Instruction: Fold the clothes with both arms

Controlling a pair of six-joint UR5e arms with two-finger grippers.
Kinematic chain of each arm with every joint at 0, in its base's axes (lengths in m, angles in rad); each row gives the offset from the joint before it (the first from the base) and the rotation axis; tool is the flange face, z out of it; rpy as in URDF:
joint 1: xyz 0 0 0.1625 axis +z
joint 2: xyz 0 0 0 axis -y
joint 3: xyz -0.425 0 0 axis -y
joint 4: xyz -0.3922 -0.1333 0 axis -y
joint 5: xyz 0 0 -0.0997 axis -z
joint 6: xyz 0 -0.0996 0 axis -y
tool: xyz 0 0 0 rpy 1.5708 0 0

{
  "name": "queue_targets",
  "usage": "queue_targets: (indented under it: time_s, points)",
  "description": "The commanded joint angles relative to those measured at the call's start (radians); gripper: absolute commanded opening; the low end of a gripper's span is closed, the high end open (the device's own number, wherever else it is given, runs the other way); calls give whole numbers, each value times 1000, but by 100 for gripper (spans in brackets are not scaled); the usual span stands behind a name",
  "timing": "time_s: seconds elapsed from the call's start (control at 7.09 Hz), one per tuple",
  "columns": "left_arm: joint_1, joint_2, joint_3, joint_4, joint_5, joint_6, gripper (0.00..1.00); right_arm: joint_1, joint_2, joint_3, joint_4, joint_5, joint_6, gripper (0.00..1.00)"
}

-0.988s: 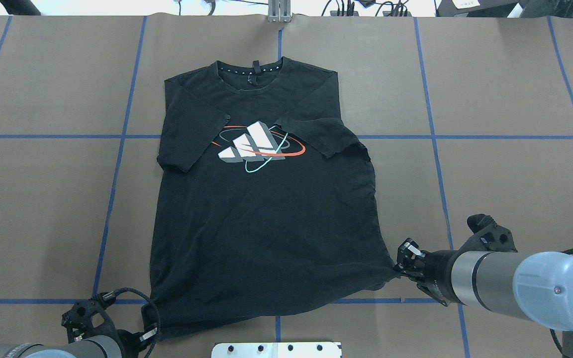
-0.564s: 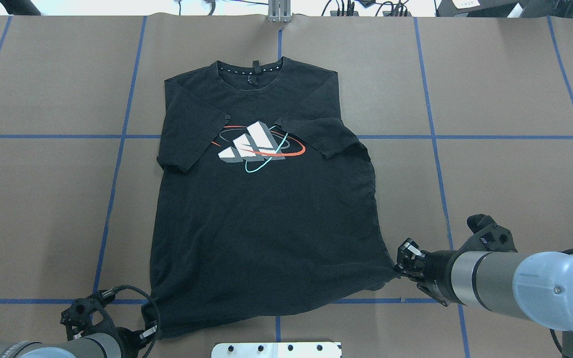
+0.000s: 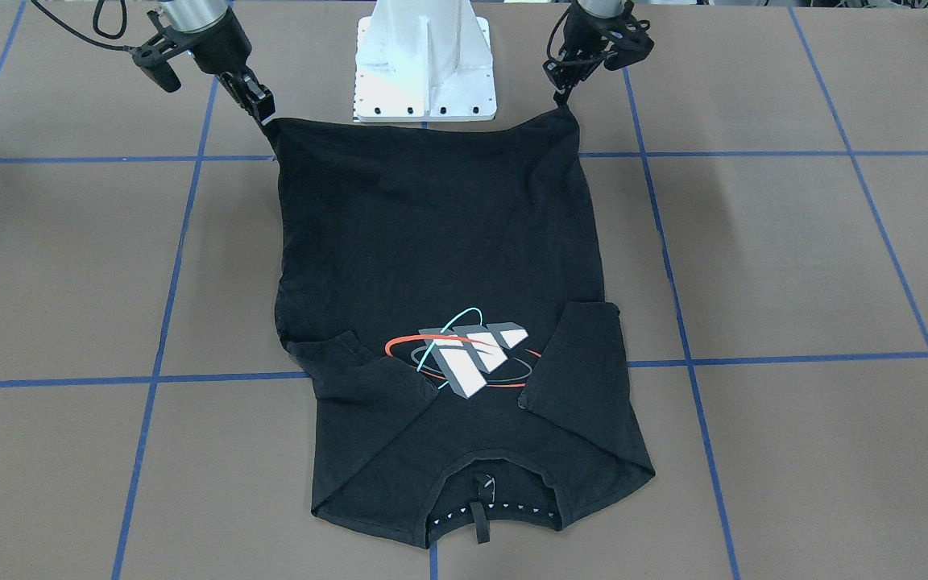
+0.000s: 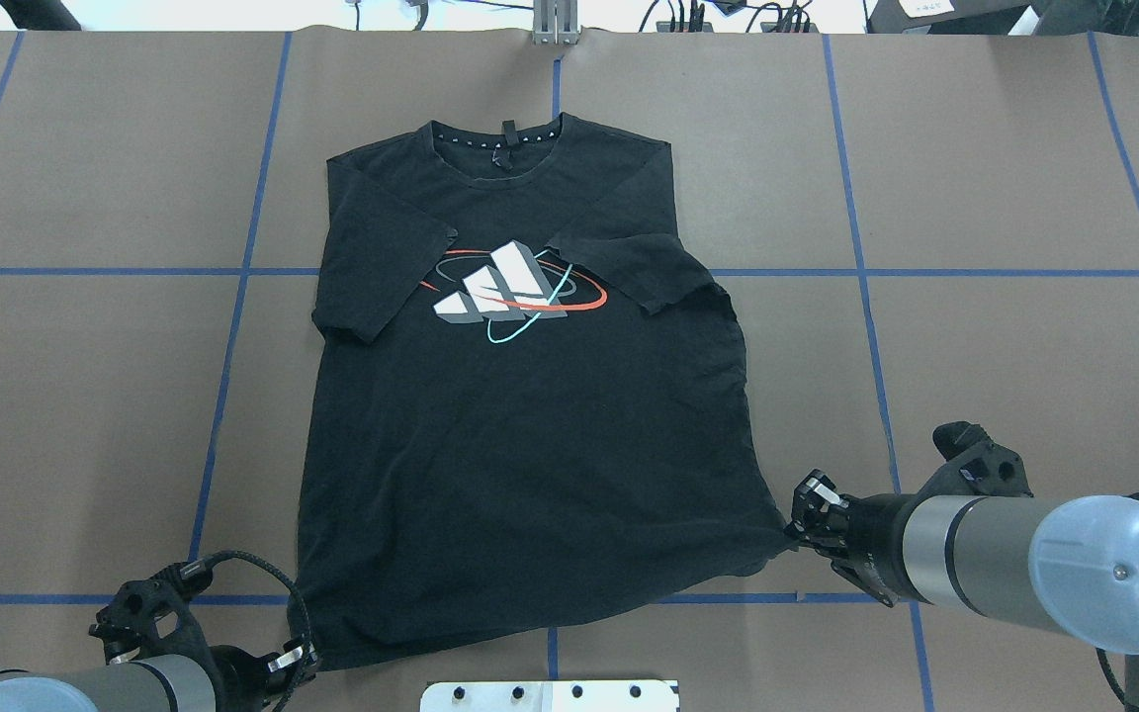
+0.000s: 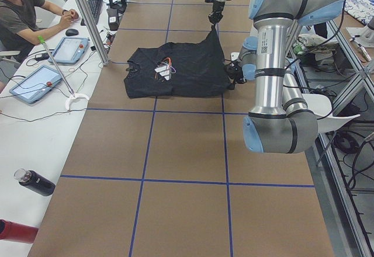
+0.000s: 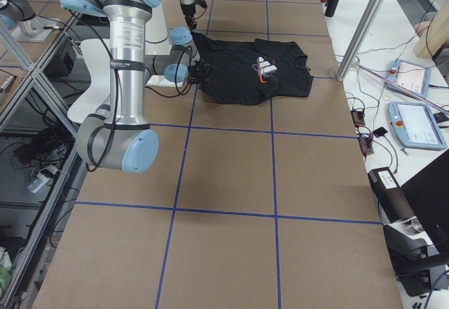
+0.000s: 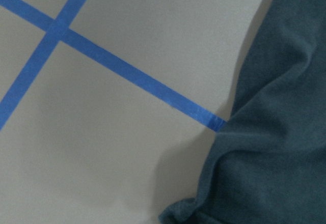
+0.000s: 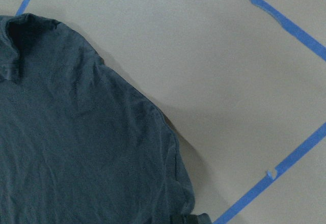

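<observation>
The black T-shirt lies flat, chest graphic up, collar at the far side, both sleeves folded in over the chest. My left gripper is shut on the near left hem corner, close to the table's near edge. My right gripper is shut on the near right hem corner. In the front-facing view the shirt tapers up to the left gripper and the right gripper, with both corners raised a little. The wrist views show only shirt cloth and table.
The white pedestal base stands just behind the hem between the arms. Blue tape lines grid the brown table. A person, tablets and bottles are on a side bench beyond the far edge.
The left wrist has risen a little, now holding the hem corner. The right arm has barely moved. The shirt lies as before.
</observation>
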Motion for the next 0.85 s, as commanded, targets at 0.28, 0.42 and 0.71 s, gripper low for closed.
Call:
queue_targets:
  time_s: [0.28, 0.42, 0.71]
  points:
    - [-131, 16, -205, 32, -83, 1, 0, 179, -5, 48, -7, 193, -3, 0]
    - [-241, 6, -220, 32, -169, 14, 0, 283, 9, 47, -9, 301, -5, 0]
    - [-468, -118, -151, 87, -286, 202, 0, 471, 192, -75, -70, 432, -12, 0]
